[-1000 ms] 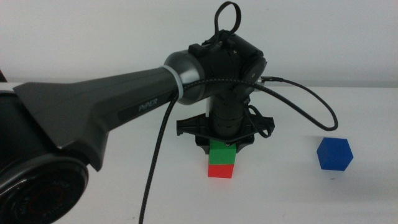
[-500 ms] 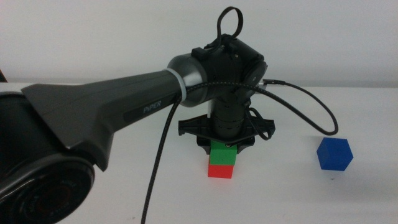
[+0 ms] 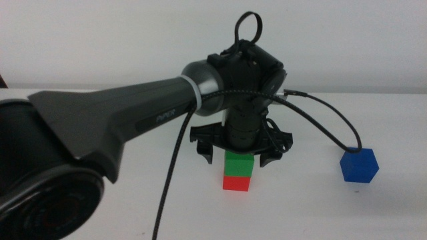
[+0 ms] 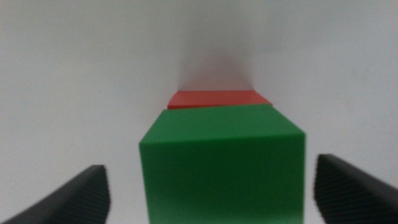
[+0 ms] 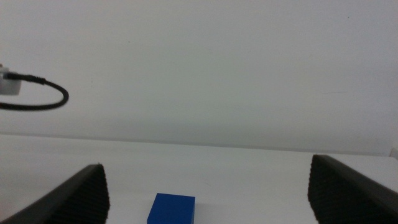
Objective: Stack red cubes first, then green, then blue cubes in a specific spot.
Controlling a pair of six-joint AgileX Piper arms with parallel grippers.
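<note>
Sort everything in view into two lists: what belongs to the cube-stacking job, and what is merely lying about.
Job:
- red cube, bottom of stack
- green cube, resting on red
- blue cube, alone on table
- left claw, open around green
- right claw, open

Lying about:
- black cable

Lighting was bright, even and diffuse, no glare on the white table (image 3: 133, 213). Small soft shadows sat under the blue cube (image 3: 359, 165) and beside the stack. The left wrist view was soft: green cube (image 4: 222, 163) filled the close range, blurred, and the jaws were fuzzy at the corners. The right wrist view was sharper.
</note>
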